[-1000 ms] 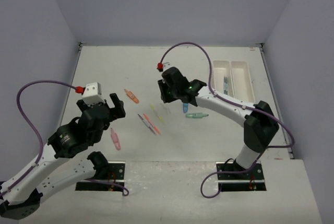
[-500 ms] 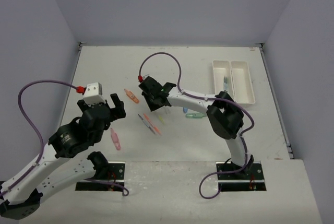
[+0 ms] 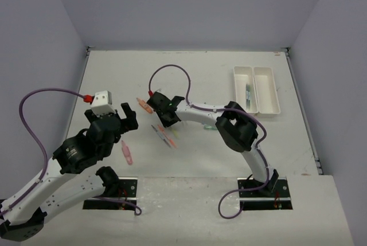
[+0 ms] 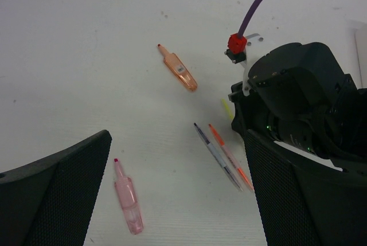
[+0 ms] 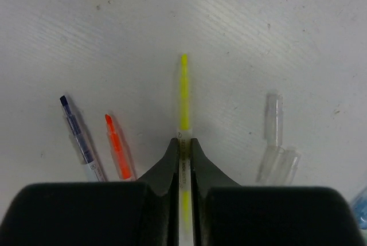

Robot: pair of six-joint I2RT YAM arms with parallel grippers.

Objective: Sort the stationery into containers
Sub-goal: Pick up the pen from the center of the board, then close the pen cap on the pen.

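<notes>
Right end effector (image 5: 183, 143) has swung left across the desk (image 3: 114, 79) and just pinched shut; left end effector (image 3: 113, 121) hangs wide open, empty. Both white trays (image 3: 268, 94) sit side by side at far right. Gripped between the closed jaws is the thin yellow pen (image 5: 184, 94), low by the orange pen (image 5: 117, 148). With the grasp made, lifting and carrying likely come next.
</notes>
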